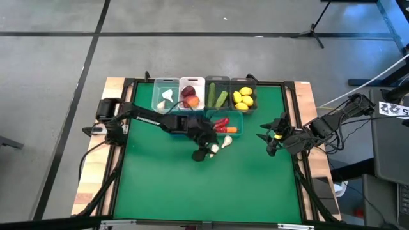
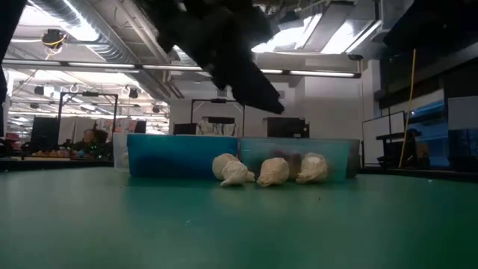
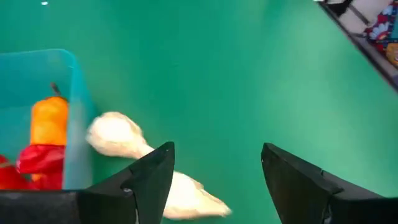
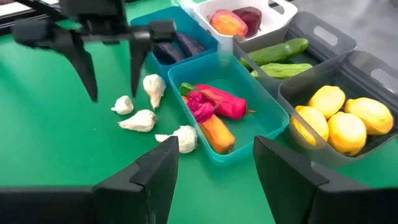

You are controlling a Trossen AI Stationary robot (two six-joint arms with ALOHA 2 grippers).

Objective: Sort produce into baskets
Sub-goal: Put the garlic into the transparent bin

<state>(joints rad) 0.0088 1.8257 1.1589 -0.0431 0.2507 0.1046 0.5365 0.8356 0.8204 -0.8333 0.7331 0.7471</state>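
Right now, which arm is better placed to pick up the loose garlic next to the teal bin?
The left. Its gripper hangs open right above the loose garlic on the mat beside the teal bin. The right gripper, also open, sits near the table's right edge, well away from them.

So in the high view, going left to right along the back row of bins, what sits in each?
Clear bin with white garlic → white bin with red peaches → grey bin with green cucumbers → grey bin with yellow lemons.
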